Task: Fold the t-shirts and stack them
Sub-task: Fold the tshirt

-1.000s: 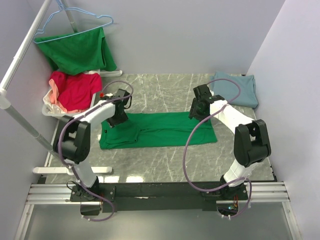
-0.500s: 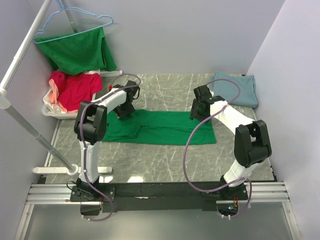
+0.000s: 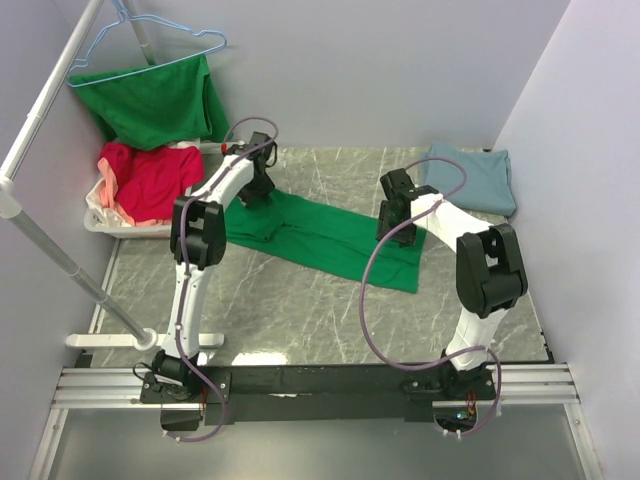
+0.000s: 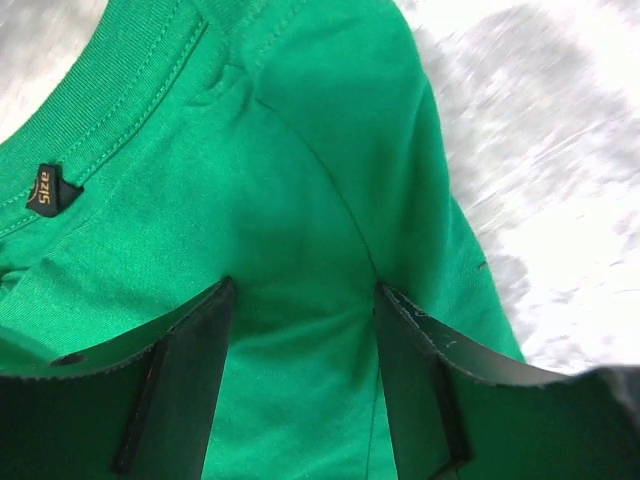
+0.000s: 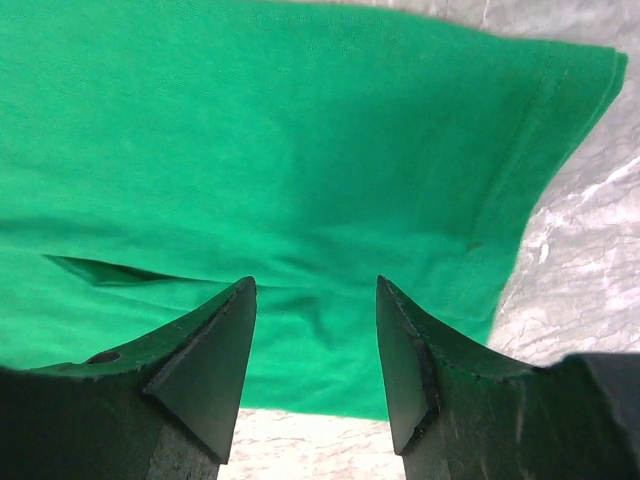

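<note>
Fingers [image 4: 195, 370] of the left gripper [image 4: 303, 290] stand a little apart, with green cloth filling the gap just beside the collar and its size label [image 4: 45, 188]; whether they pinch it cannot be told. It is the same with the right gripper [image 5: 315, 285], set near a hemmed edge. The green t-shirt [image 3: 330, 240] lies slantwise on the table [image 3: 330, 320], from near the far left corner toward the middle. The blue-grey t-shirt [image 3: 482, 180] sits folded in the far right corner.
</note>
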Tool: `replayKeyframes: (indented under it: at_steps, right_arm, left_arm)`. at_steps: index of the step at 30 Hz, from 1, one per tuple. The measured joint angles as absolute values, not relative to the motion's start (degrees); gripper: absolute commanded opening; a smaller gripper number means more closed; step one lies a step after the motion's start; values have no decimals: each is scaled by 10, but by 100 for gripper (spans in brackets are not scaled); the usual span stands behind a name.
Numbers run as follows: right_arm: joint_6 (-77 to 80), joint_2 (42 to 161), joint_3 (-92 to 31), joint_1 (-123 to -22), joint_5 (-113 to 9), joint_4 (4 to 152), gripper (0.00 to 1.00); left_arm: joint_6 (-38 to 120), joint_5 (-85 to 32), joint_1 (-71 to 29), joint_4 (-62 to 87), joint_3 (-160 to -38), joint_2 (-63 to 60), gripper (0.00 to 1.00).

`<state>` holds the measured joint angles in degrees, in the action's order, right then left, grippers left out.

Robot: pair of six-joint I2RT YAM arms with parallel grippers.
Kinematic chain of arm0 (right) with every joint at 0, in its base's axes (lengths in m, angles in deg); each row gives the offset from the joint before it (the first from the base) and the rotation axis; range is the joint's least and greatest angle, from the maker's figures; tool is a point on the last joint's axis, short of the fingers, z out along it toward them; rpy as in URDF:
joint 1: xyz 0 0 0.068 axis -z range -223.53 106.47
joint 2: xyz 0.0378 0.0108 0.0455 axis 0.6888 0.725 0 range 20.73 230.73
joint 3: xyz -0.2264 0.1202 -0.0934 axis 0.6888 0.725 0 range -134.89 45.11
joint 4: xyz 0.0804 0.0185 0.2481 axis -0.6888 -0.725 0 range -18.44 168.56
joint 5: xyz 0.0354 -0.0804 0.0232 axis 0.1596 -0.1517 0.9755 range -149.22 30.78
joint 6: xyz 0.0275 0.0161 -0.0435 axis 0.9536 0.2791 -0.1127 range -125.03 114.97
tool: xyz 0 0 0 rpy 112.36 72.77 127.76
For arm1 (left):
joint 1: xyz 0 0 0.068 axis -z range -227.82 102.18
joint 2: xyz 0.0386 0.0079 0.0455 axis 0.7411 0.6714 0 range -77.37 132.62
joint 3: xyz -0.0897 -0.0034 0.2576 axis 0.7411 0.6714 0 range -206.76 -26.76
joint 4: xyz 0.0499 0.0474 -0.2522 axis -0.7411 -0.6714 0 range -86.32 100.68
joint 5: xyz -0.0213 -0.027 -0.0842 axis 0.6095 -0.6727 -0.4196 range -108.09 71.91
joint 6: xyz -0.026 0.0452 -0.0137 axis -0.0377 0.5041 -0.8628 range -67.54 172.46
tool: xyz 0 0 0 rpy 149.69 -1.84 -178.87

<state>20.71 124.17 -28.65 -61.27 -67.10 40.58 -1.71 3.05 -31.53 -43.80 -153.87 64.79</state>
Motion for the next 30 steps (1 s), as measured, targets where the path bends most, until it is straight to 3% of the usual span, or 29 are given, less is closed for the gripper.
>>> replayKeyframes:
  at_steps: [19, 30]
  right_arm:
    - [178, 1254, -274, -622, -652, 397, 59]
    - [166, 1269, -250, -631, -608, 399, 58]
  left_arm:
    - [74, -265, -368, -71, -1494, 658, 75]
    - [105, -252, -367, 14, -1356, 543, 75]
